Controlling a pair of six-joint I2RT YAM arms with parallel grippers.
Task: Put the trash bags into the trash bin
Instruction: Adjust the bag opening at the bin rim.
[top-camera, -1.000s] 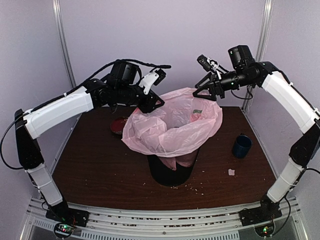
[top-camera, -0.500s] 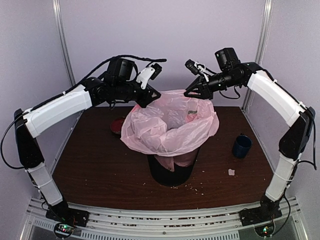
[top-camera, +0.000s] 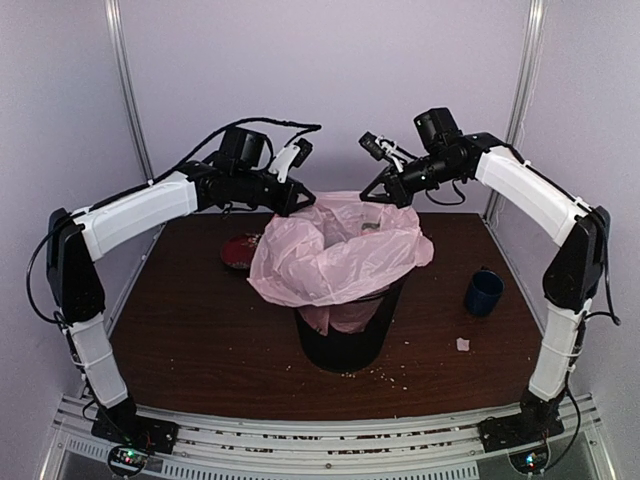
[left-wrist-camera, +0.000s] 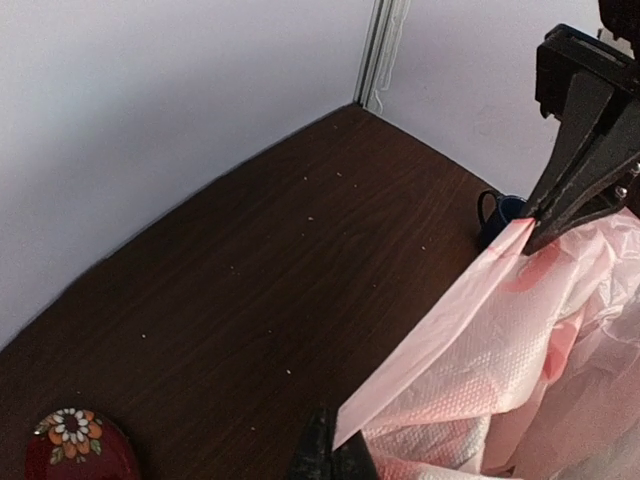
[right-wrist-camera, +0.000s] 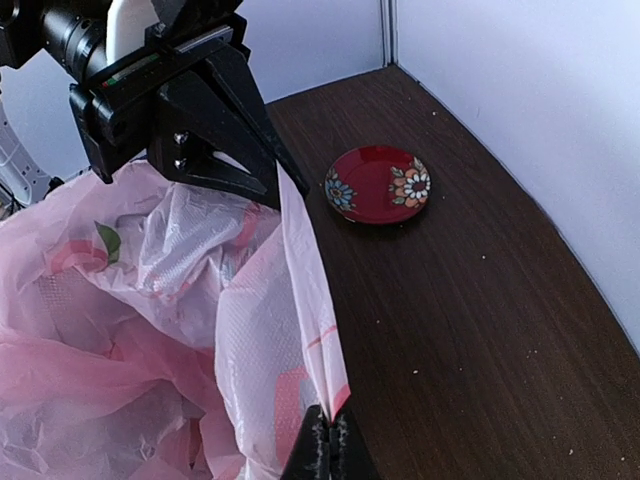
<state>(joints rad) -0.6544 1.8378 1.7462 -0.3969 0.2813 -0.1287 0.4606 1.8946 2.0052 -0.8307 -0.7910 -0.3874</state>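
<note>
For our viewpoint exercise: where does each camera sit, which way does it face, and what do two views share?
Top external: above and behind the robot, looking down on the table; both arms, left gripper and right gripper pinching the pink trash bag over the wire-mesh trash bin.
Left wrist: on the left arm, facing right across the bag; own fingertips at bottom, right gripper opposite.
Right wrist: on the right arm, facing left; own fingertips, left gripper opposite.
Shared: both wrist views show the floral red saucer.
</note>
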